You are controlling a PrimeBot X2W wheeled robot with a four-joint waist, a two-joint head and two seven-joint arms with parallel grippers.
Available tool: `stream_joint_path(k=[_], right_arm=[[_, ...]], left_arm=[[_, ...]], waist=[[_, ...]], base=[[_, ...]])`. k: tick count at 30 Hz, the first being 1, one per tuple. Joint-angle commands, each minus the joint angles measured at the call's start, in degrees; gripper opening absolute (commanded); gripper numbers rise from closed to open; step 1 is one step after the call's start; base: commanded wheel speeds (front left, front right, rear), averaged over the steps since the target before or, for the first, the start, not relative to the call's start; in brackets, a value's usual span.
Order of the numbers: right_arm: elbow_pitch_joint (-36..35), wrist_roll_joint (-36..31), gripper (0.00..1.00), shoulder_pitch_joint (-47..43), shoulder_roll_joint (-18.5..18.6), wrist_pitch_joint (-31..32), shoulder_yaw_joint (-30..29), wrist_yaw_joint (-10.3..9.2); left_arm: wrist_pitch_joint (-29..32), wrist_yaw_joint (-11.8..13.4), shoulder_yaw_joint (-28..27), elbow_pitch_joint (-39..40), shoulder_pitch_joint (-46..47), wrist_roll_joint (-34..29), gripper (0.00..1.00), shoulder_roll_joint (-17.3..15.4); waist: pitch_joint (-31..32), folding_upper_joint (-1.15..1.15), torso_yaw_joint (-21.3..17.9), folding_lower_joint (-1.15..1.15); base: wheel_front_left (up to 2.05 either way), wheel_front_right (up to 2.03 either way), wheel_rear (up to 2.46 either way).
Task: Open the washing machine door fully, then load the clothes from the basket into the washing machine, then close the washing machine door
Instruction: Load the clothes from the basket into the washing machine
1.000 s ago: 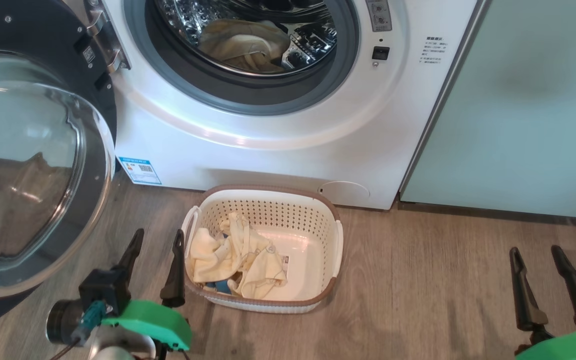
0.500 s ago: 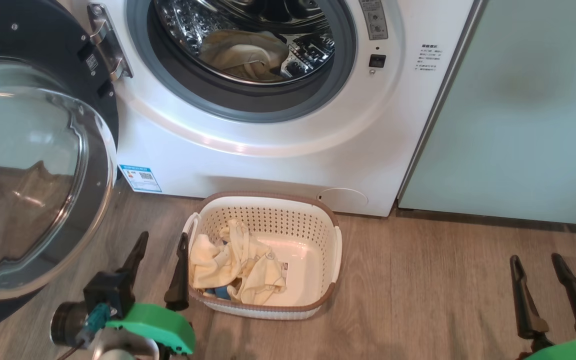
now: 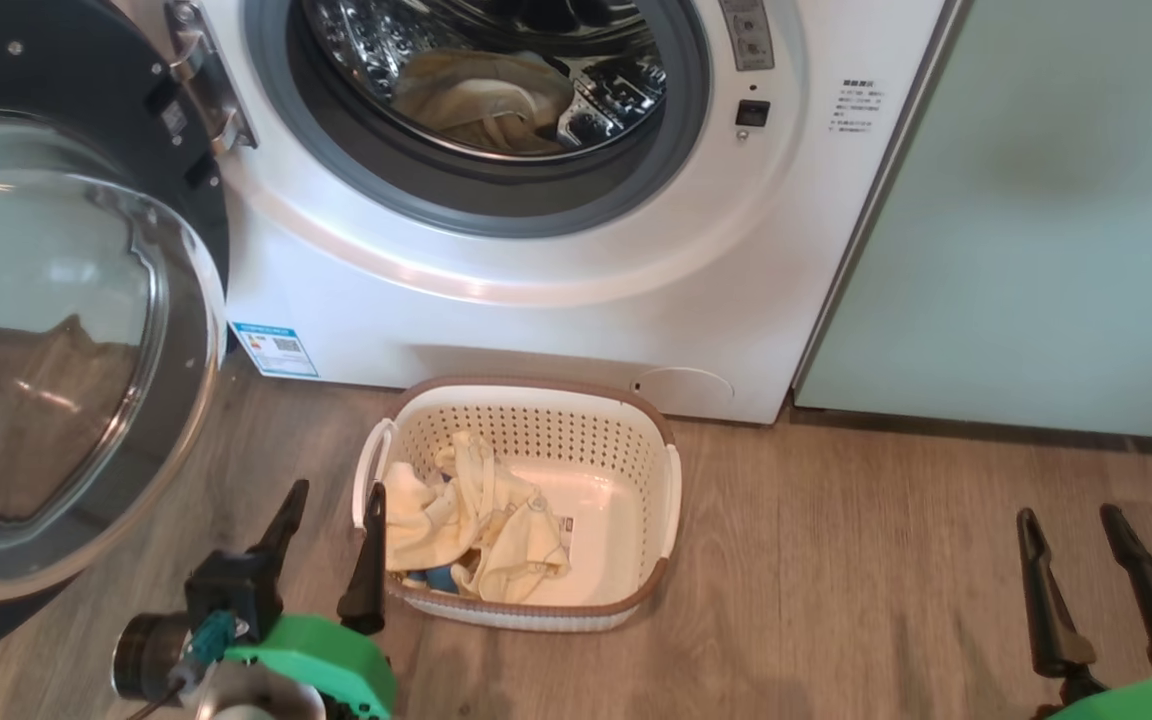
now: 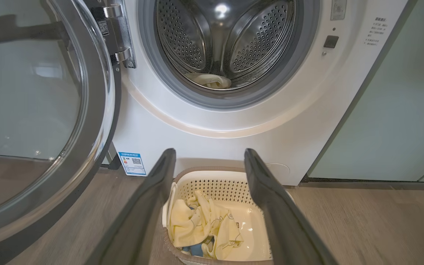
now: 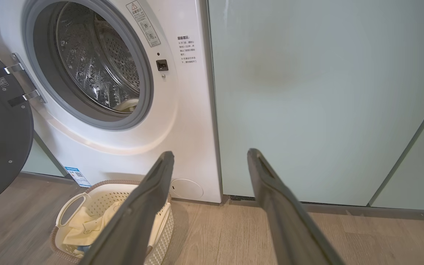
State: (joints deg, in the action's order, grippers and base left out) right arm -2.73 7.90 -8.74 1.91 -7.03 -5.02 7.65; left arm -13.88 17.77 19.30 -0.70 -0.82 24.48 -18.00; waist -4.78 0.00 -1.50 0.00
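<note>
Change: the left gripper (image 3: 336, 487) is sliding toward the small cream-white perforated plastic basket with the brown rim (image 3: 536, 384). A second ago its inner finger was sitting just outside the white side handle. In the head view it is now overlapping the basket's left rim. The camera is also shifting a little.
Left gripper: released, its fingers standing wide and carrying nothing.
Right gripper (image 3: 1066, 513): released and empty, hanging over bare floor well apart from the basket.
Clothes: soft pale yellow garments (image 3: 476, 520) are lying bunched in the basket's left half, with a bright blue fabric piece (image 3: 441, 577) peeking out at the front. Another pale yellow garment (image 3: 481, 100) is already lying in the steel drum.
Meaning: loading is probably part done, and the next pick is likely being lined up.
Edges: the large round glass-bowled door with the glossy black rim (image 3: 46, 330) is standing open just beside the left gripper's outer finger. The basket handle is crowding the inner one.
Room: the grey wood floor (image 3: 836, 580) is lying open right of the basket. Nothing is blocking the mouth of the big white front-loading washing machine (image 3: 536, 330). The pale mint-green cabinet panel (image 3: 1036, 220) is bounding the right side.
</note>
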Motion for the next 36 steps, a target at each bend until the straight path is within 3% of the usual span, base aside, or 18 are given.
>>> stream_joint_path(k=[1, 14, 24, 36], right_arm=[[-2.4, -0.2, 1.0, 1.6, 1.0, 0.1, 1.4, -0.16], [-2.6, 1.0, 1.0, 5.1, 1.0, -1.1, 1.8, -0.16], [-1.3, 2.9, 1.0, 10.1, 1.0, -4.2, 2.6, -0.16], [1.4, 6.8, 1.0, 16.8, 1.0, -7.6, 5.0, -0.16]], left_arm=[[-0.4, -0.3, -1.7, 0.8, 4.0, 0.4, 1.0, -0.6], [-0.1, -3.9, -0.6, -8.9, 12.4, 1.5, 1.0, 0.2], [0.8, -7.3, 0.6, -20.9, 23.6, 1.6, 1.0, 0.9], [2.7, -11.6, 1.3, -37.4, 38.0, 1.1, 1.0, -0.7]], waist=[[-0.8, 0.0, -0.5, 0.0], [-9.6, 0.0, -4.6, 0.0], [-21.4, 0.0, -8.8, 0.0], [-34.9, 0.0, -14.2, 0.0]], base=[[0.0, 0.0, 0.0], [0.0, 0.0, 0.0], [0.0, 0.0, 0.0], [0.0, 0.0, 0.0]])
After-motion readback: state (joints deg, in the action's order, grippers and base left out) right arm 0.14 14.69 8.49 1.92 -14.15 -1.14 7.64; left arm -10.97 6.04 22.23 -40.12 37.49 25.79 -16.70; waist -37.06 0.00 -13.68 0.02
